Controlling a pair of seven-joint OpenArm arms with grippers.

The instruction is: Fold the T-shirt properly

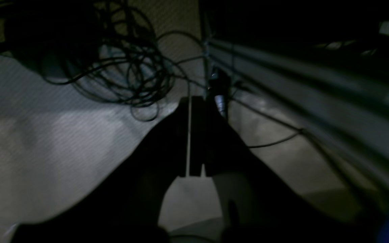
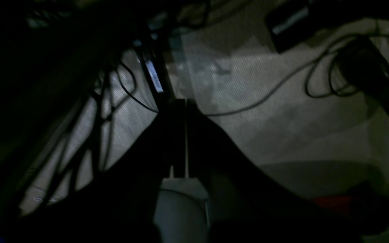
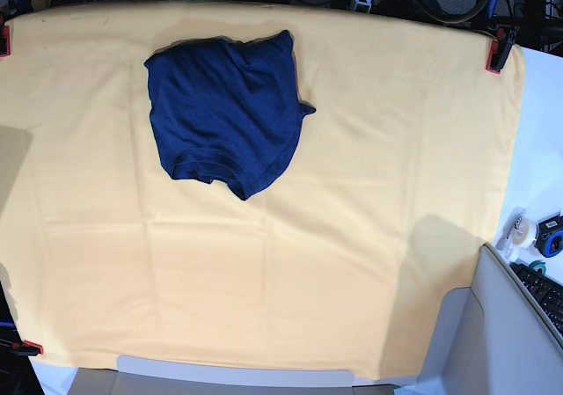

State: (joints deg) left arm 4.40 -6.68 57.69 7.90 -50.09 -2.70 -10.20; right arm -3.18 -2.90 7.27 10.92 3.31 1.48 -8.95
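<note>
Both claws are closed with nothing between them. Seen from its own wrist camera, the left gripper (image 1: 190, 135) appears as a dark silhouette, its two jaws pressed together with only a thin pale slit between them. Beyond its tip and off to one side lies a loose tangle of black cables (image 1: 127, 67) on a pale floor; on the other side, grey metal rails (image 1: 299, 94) run away from it. The right gripper (image 2: 185, 138) looks the same in its wrist camera, jaws together and holding nothing, with several black cables (image 2: 265, 94) trailing across the floor past its tip.

Neither claw shows in the base view. There, well away from both, the T-shirt (image 3: 227, 109) lies bunched into a compact dark navy shape on a big pale yellow cloth (image 3: 369, 237), toward the far edge of the table. Red clamps (image 3: 498, 50) pin the cloth's corners.
</note>
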